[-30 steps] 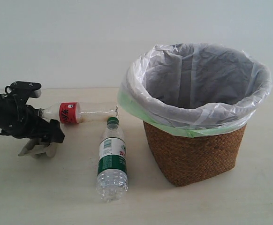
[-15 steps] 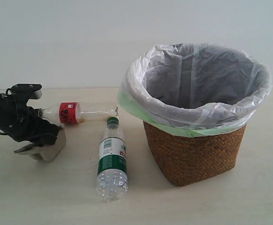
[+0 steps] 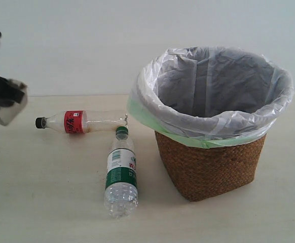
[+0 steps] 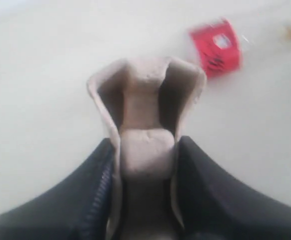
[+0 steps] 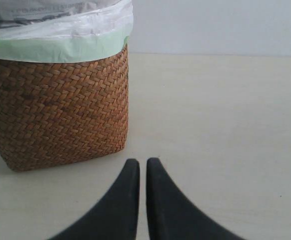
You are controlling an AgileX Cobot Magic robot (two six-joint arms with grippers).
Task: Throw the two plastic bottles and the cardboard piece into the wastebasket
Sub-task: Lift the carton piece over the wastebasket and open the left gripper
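The grey-beige cardboard piece (image 4: 144, 120) is pinched in my left gripper (image 4: 144, 150), which is shut on it and raised above the table at the far left edge of the exterior view, where the cardboard piece (image 3: 8, 109) shows blurred. The red-label bottle (image 3: 81, 121) lies on its side with its black cap pointing left; its red label (image 4: 215, 47) shows to the right of the held piece. The green-label bottle (image 3: 121, 174) lies with its green cap toward the back. The wicker wastebasket (image 3: 211, 162), lined with a plastic bag, stands on the right. My right gripper (image 5: 142, 167) is shut and empty beside the wastebasket (image 5: 55, 115).
The pale table (image 3: 46, 202) stretches around the bottles and basket. A plain white wall runs behind it.
My left gripper has lifted the cardboard piece off the table and moved up and to the left, uncovering the red-label bottle's black cap. Bottles and basket have not moved.
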